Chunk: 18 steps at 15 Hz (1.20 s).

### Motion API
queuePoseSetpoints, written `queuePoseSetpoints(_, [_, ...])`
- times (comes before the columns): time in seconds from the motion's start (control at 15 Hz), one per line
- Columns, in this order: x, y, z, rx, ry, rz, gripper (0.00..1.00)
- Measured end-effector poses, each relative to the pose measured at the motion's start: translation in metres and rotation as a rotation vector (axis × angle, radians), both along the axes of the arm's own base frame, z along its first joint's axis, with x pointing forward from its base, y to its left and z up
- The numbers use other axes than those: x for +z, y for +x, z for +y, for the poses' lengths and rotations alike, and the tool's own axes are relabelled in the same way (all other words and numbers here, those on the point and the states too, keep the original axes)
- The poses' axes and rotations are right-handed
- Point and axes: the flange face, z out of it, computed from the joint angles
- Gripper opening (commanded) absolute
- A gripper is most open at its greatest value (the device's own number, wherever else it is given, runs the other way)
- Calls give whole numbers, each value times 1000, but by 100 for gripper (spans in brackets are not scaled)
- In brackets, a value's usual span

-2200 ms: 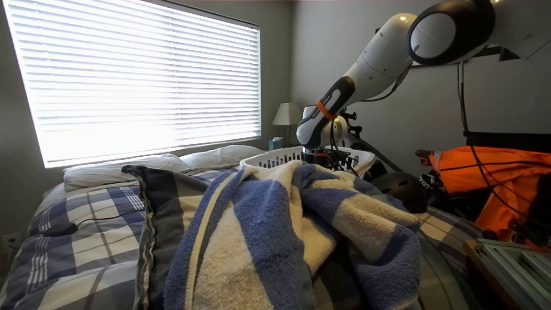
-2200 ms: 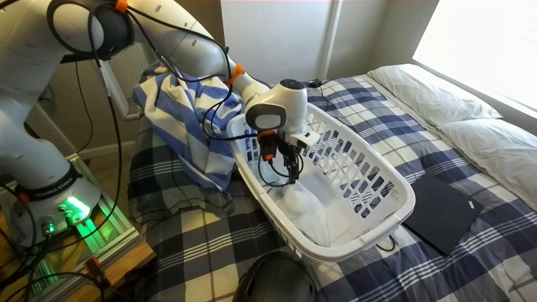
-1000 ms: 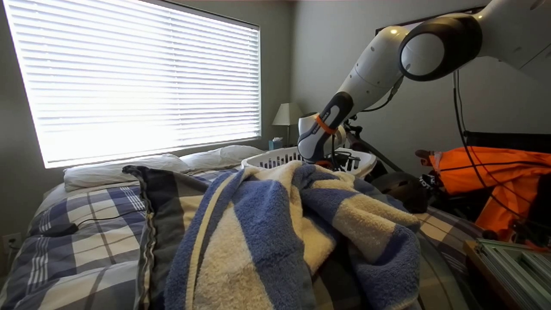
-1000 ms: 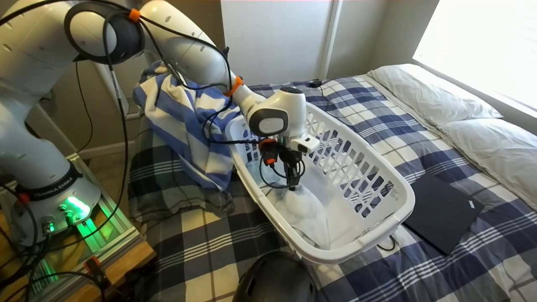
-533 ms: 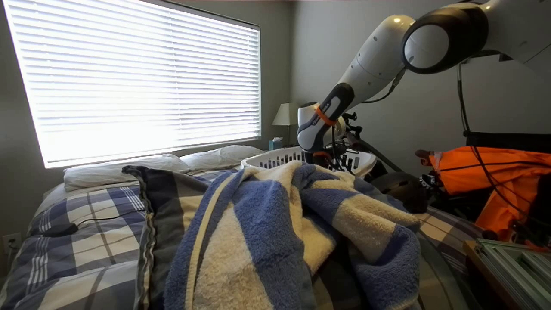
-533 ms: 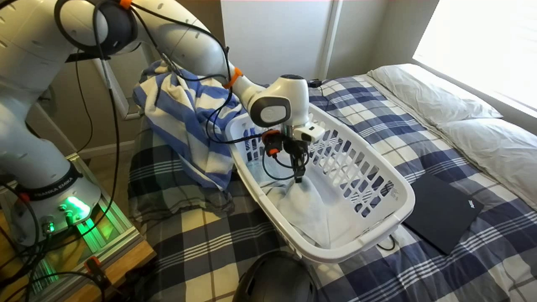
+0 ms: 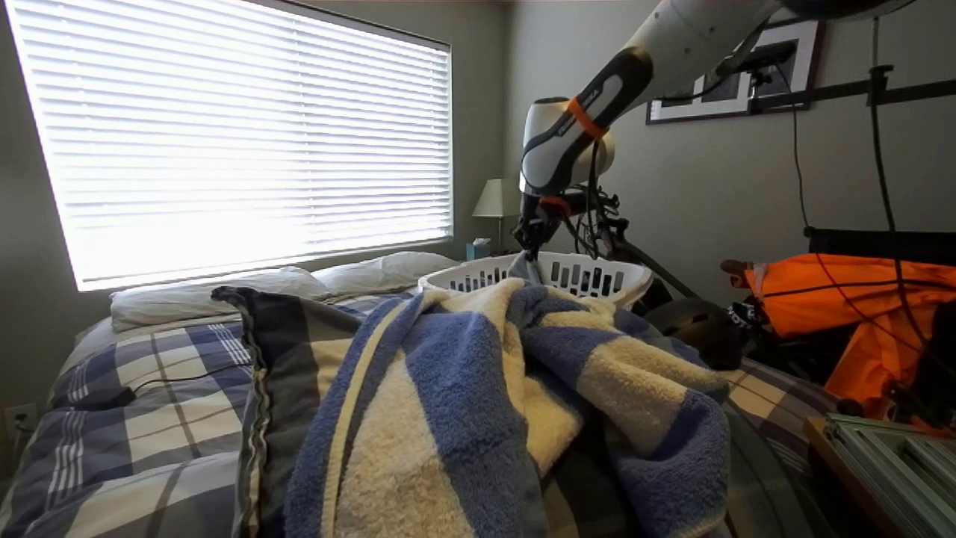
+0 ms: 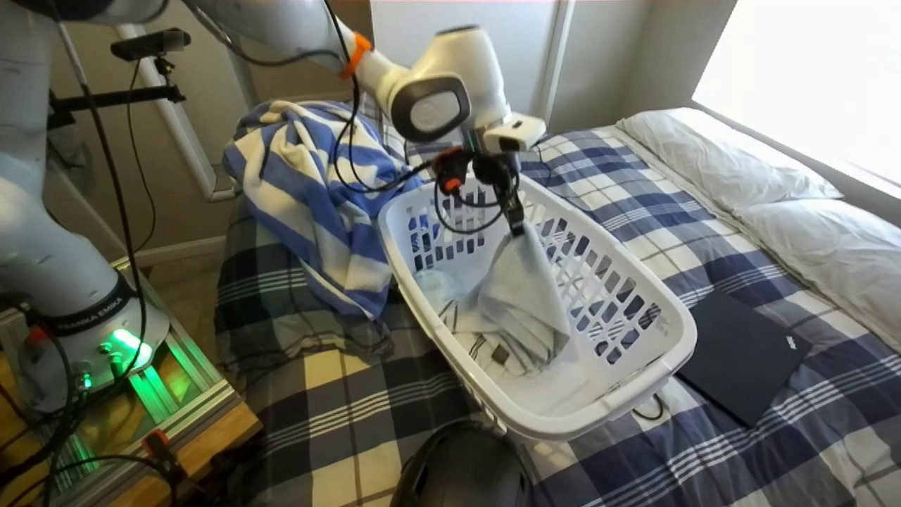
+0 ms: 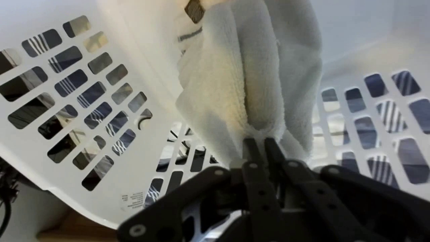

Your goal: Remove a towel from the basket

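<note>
My Robotiq gripper point(image 9: 260, 142) is pinched down to a narrow gap, a tuft of the towel point(image 8: 521, 278) nipped between its tips. The towel looks plain and fluffy, off-white shading to grey, and hangs from the grip in a peak with long soft folds, its lower part inside the white laundry basket point(image 8: 563, 424); whether it touches the bottom I can't tell. I have the Panda arm point(image 8: 281, 24) bent over the basket, gripper aimed down at a slight tilt. Counting outward: one basket, one blue-and-cream striped towel point(image 8: 310, 193) beside it, two white pillows point(image 8: 718, 151), one black laptop point(image 8: 742, 359), one black helmet point(image 8: 464, 468), and plaid bedding point(image 8: 352, 412) under the basket
</note>
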Motion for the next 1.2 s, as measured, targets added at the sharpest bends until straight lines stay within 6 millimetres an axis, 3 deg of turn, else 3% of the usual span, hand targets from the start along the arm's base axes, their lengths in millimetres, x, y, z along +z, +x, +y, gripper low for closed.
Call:
queuePoseSetpoints(0.4, [93,-32,67,49,94,-143,3])
queuePoseSetpoints(0.8, [184,-75,148,215,138,-343,3])
queuePoseSetpoints(1.0, [212,-104,193,340,186,-409,3])
queuePoseSetpoints(1.2, [224,-131,232,469,256,-440,3])
